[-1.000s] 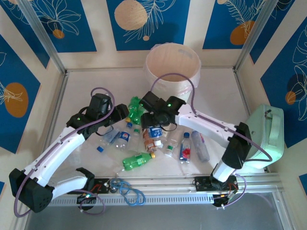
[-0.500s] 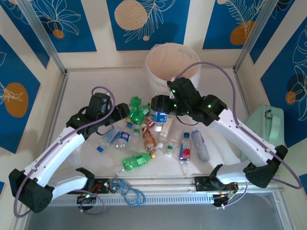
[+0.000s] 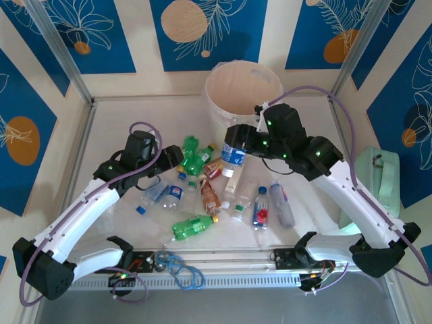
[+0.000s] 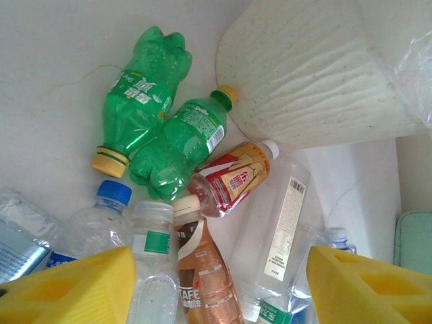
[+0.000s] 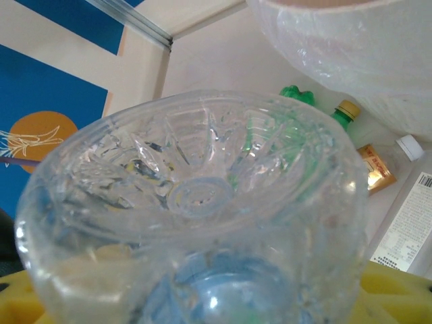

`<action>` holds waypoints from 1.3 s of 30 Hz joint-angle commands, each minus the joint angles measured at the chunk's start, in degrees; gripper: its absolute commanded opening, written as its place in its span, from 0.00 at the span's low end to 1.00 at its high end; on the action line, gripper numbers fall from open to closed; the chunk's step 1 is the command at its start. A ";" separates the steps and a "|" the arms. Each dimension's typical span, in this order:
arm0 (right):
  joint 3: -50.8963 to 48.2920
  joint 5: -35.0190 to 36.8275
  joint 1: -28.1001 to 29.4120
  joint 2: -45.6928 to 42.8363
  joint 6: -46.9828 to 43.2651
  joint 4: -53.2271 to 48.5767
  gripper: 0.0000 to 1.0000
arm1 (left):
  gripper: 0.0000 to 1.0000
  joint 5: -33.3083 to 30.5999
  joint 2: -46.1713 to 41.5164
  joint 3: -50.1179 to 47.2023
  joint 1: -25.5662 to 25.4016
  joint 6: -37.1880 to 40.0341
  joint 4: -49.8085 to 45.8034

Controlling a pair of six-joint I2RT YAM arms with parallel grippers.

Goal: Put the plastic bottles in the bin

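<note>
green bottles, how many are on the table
3. One green bottle and a second lie side by side by the bin; a third lies nearest the arm bases. Arms may hide more.

Blue wall panels (image 3: 236, 47) all round, cream stripes (image 3: 142, 40) between them, orange discs (image 3: 23, 140) and white leaf sketches painted on. Silver posts (image 3: 61, 52) slant in the far corners. White tabletop (image 3: 128, 111), hairline marks, evenly lit. Metal rail (image 3: 236, 268) along the near edge.
</note>
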 commanded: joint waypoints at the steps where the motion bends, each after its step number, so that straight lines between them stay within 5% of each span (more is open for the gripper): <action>1: 1.16 -2.70 -1.09 -1.01 0.53 1.54 0.64 | 0.67 1.29 0.08 -0.31 0.56 -0.28 1.58; 23: 20.98 -11.84 -22.37 12.46 -3.10 0.60 0.64 | 0.66 1.56 0.01 -0.66 0.47 -1.15 1.50; 39: 49.20 -10.56 -25.05 36.75 -10.85 -10.62 0.64 | 0.66 1.21 -0.94 -0.65 0.47 -0.36 -0.01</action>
